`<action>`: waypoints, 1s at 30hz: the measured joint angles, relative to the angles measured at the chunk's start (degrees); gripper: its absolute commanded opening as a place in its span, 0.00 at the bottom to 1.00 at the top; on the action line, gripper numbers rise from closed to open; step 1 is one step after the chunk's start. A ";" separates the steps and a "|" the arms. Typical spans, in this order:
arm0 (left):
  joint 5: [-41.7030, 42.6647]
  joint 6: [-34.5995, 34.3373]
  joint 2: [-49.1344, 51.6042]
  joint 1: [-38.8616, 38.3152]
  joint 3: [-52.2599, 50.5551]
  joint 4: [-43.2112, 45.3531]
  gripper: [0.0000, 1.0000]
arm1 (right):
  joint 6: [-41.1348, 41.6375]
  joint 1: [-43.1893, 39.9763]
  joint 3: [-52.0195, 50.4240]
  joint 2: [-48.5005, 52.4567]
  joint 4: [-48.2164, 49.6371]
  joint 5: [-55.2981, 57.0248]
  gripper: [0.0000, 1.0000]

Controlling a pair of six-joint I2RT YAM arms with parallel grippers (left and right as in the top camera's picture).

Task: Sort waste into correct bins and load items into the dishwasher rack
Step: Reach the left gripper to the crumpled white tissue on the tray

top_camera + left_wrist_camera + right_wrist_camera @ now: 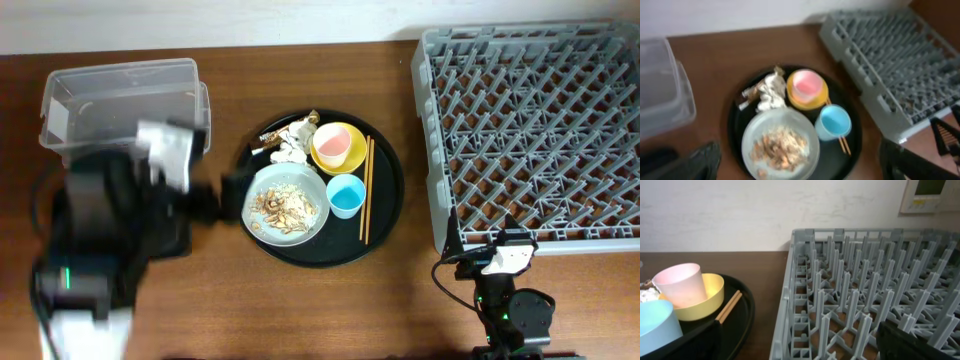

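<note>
Nothing is sorted yet. Every task thing sits on the round black tray (pixel 388 190), so I judge this to be the opening approach for a first pick.

The pale grey plate (pixel 285 170) lies at the tray's near-left part, carrying the beige food scraps (pixel 285 207). Toward the tray's far edge are the crumpled tissue (pixel 292 140) and the gold-brown wrapper (pixel 746 93), touching each other. The pink cup (pixel 331 145) stands inside the yellow bowl (pixel 350 158) at the tray's far right. The light-blue cup (pixel 346 195) is at its middle right, and the chopsticks (pixel 367 190) lie along its right side.

The left end effector (pixel 799 150) hovers at the tray's left edge over the plate, released, its fingers wide apart and gripping nothing. That arm is blurred in the overhead view. The right end effector (pixel 800 347) waits well to the right of the tray, also spread and empty.

The next move likely calls for the left arm to come down on the tissue or wrapper. It would need to pinch only that piece, lift it clear of the bowl rim, and carry it to the clear tub (pixel 120 100), left of the tray. I cannot make out the shallow black bin, because the left arm covers that ground.

The grey rack (pixel 540 130) stands empty to the right of the tray. The table (pixel 300 60) is dark brown wood grain. Beyond the tray is a plain white wall (pixel 715 210) with a small pale panel (pixel 930 195) mounted on it.
</note>
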 measured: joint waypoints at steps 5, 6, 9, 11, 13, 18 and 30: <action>-0.55 1.53 17.92 -1.01 17.14 -9.20 0.99 | 0.00 0.00 0.00 0.00 0.00 0.00 0.98; -2.05 1.14 20.48 -1.75 19.82 -11.34 0.99 | 0.02 0.00 0.00 0.00 0.00 0.00 0.98; -11.91 -0.66 32.09 -5.84 32.72 -23.12 0.99 | 0.02 0.00 0.00 0.00 0.00 -0.02 0.98; -15.19 -1.22 38.38 -7.52 38.21 -24.22 0.99 | 0.00 0.00 0.00 0.00 0.00 0.00 0.98; -15.91 -1.66 43.69 -8.63 40.26 -23.85 0.99 | 0.02 0.00 0.00 0.00 0.00 0.00 0.98; -12.02 -1.90 51.19 -9.22 40.26 -22.12 0.99 | 0.00 0.00 0.00 0.00 0.00 0.00 0.98; -11.54 -6.23 62.14 -10.45 40.30 -19.06 0.67 | 0.00 0.00 0.00 0.00 0.00 0.00 0.98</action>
